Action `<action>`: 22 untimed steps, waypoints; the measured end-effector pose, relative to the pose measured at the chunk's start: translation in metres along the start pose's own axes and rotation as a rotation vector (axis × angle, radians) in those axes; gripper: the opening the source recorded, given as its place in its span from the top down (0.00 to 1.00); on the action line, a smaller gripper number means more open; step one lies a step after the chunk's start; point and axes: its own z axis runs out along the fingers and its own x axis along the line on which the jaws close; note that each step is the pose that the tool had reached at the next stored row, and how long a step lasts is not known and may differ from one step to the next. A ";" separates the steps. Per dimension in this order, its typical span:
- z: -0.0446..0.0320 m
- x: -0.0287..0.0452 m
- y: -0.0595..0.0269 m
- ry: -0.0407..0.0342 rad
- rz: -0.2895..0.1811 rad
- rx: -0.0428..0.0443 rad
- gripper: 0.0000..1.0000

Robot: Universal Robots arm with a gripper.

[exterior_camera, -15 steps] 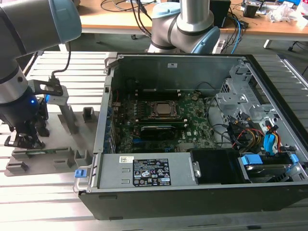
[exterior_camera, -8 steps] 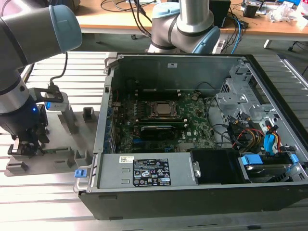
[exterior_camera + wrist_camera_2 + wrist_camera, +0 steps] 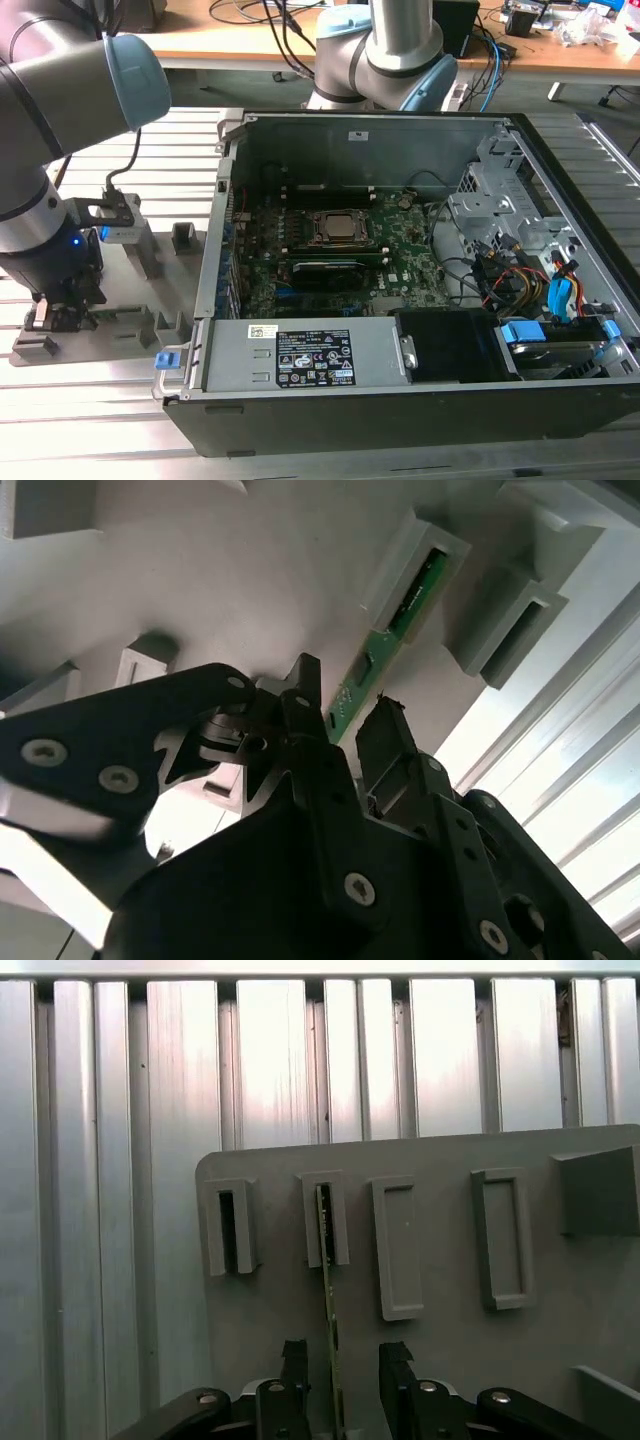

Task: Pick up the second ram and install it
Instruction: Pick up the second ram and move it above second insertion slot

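While the gripper (image 3: 58, 312) hangs low over the grey fixture plate (image 3: 120, 335) at the exterior view's left, I read the job as barely begun; the second ram (image 3: 331, 1290) stands on edge in its holder on that plate, one end down in the slot. In the first wrist view its thin green edge runs between the two fingers (image 3: 295, 1365); the pincer is spread, one finger on either side of the stick with a sliver of plate showing each way, so I judge nothing is pinched yet. The second wrist view agrees; the stick passes between the black tips and neither presses it. The squeeze, the lift and the whole seating are left to do.

Room is tight at the plate; a neighbouring holder (image 3: 398, 1250) rises just beside the stick's own. Moving rightward, the case wall (image 3: 213, 255) stands between the plate and the motherboard (image 3: 405, 262); beyond that wall the CPU socket (image 3: 345, 228) has the black-shrouded card (image 3: 325, 272) just beside it. Further right, the drive cage (image 3: 500, 215) and loose cables (image 3: 490, 275) crowd that edge.
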 end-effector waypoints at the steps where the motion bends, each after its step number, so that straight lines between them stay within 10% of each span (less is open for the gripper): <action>1: 0.0000 0.0001 0.0000 -0.0009 0.000 -0.0001 0.58; 4: 0.0000 0.0001 0.0000 -0.0015 0.000 -0.0001 0.60; 8: 0.0000 0.0001 0.0000 -0.0023 0.000 -0.0001 0.86; 22: 0.0000 0.0001 0.0000 -0.0063 0.000 -0.0002 0.86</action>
